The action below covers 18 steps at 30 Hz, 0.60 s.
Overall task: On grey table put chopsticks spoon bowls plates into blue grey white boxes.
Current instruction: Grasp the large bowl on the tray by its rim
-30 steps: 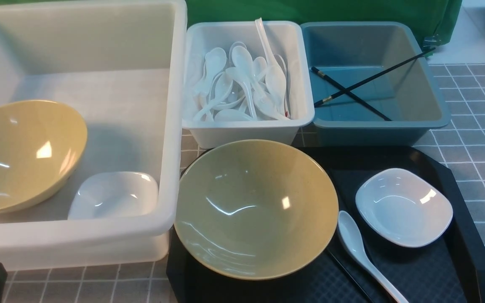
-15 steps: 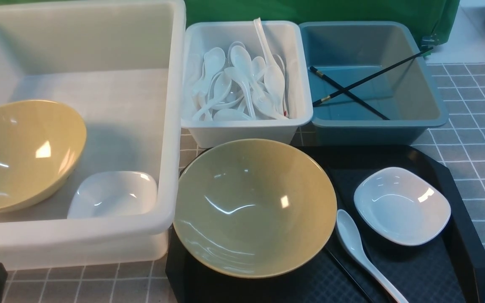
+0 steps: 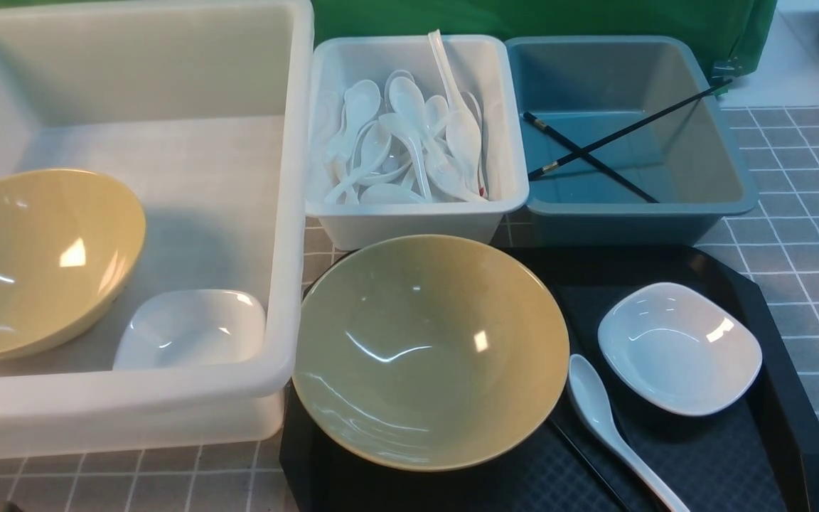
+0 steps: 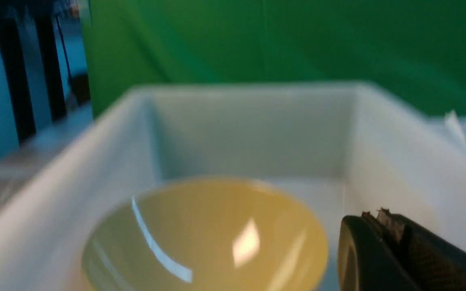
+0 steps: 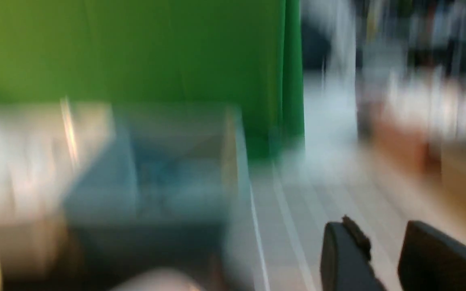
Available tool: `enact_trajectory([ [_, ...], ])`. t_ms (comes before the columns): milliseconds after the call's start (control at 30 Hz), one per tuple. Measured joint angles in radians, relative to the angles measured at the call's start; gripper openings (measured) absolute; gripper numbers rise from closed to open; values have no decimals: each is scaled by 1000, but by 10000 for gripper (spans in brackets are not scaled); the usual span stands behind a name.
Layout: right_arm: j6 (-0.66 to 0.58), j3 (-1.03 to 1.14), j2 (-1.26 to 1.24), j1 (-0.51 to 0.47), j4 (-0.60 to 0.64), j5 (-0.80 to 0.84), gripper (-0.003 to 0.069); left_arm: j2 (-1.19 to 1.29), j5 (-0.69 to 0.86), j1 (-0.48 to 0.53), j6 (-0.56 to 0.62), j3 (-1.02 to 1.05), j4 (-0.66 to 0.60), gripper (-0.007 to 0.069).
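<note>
left gripper (image 4: 380, 220) nearly off front view

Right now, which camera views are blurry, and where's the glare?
Front view: sharp, bright glare spots on the centre bowl. Left wrist view: soft focus, streaky highlights on the boxed bowl. Right wrist view: heavy motion blur, blue-grey box smeared.

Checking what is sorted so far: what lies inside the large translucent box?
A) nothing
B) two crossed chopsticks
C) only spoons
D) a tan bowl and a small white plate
D: the front view shows a tan bowl and a small white plate inside the large translucent box. The spoons fill the small white box, and the chopsticks cross in the blue-grey box.
</note>
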Motion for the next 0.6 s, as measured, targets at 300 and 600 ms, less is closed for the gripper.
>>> enact_trajectory([
  [300,179,-1,0,0,0,-522,238,0,-709,0,-41,0,-7,-7],
  [600,138,-232,81,0,0,-220,92,99,-230,0,-67,-371,-71,-7],
])
